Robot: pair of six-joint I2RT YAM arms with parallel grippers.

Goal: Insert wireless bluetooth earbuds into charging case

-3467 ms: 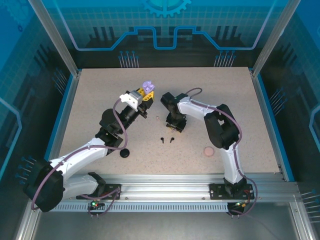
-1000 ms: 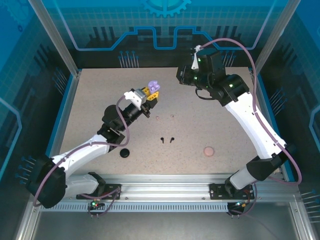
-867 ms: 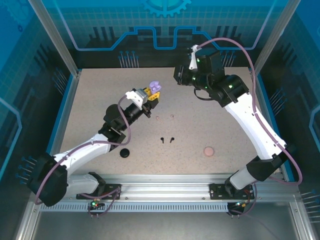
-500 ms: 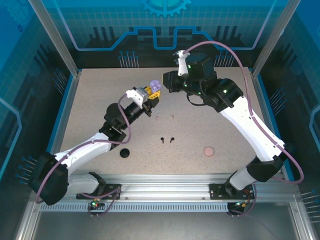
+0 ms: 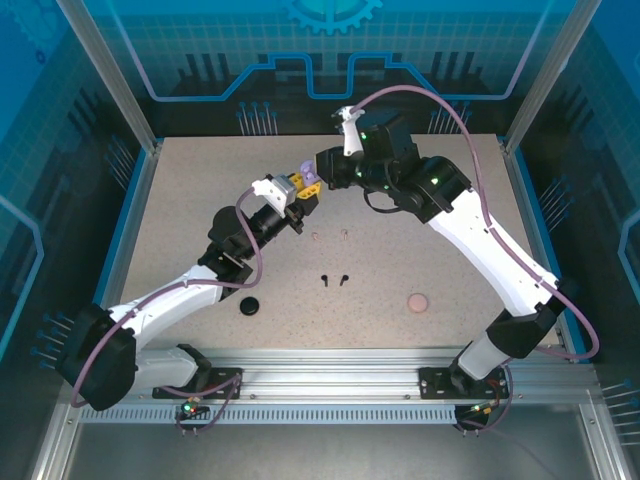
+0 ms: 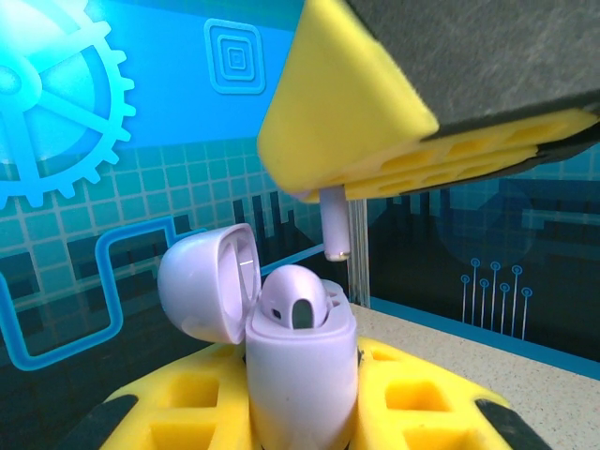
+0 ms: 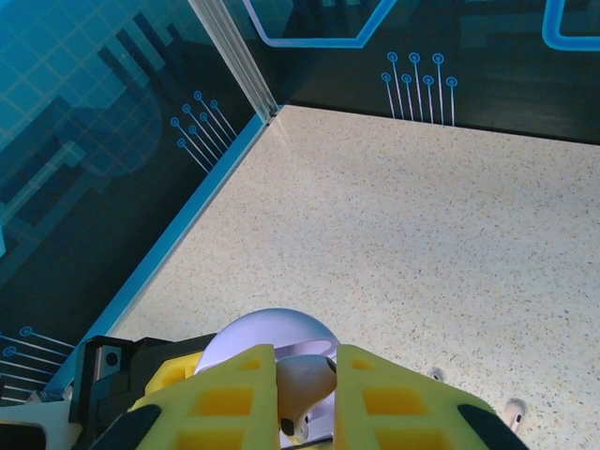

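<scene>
Right gripper (image 7: 306, 389) pinches earbud (image 6: 335, 228) over open case (image 6: 300, 375) (in left gripper (image 5: 302, 190))

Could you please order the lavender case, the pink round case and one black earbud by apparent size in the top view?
1-2: open lavender plastic case and closed pink round case, about alike; the lavender one is raised and partly hidden.
3: tiny black stemmed earbud.
</scene>
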